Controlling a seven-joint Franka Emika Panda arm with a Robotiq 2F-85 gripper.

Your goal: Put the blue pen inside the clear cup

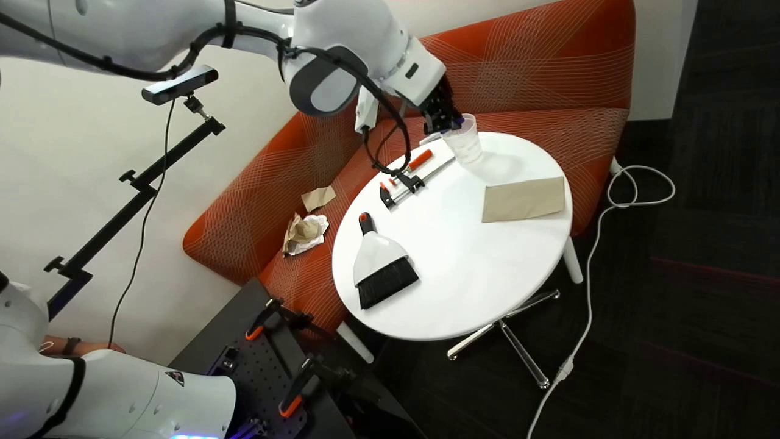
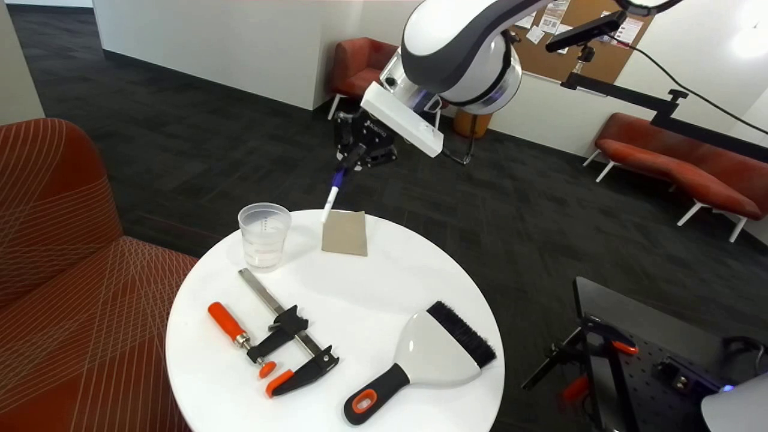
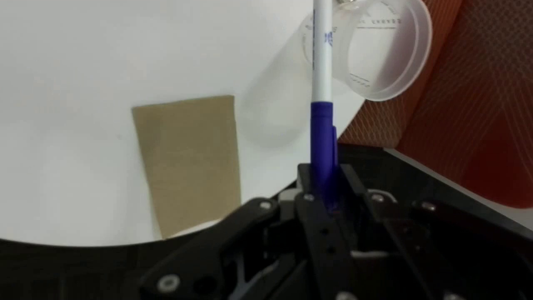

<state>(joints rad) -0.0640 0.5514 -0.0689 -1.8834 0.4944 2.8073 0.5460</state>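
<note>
The blue pen has a dark blue cap and a white barrel; it shows in the wrist view and in an exterior view. My gripper is shut on the capped end, and the white end points away from the fingers. In an exterior view the gripper holds the pen tilted, white end down, above the table's far edge. The clear cup stands upright on the table, apart from the pen there. The cup is partly behind the pen in the wrist view. In an exterior view the gripper overlaps the cup's rim.
The round white table bears a brown paper piece, a bar clamp near the cup, and a dustpan with brush. A red couch borders the table. Crumpled paper lies on the couch.
</note>
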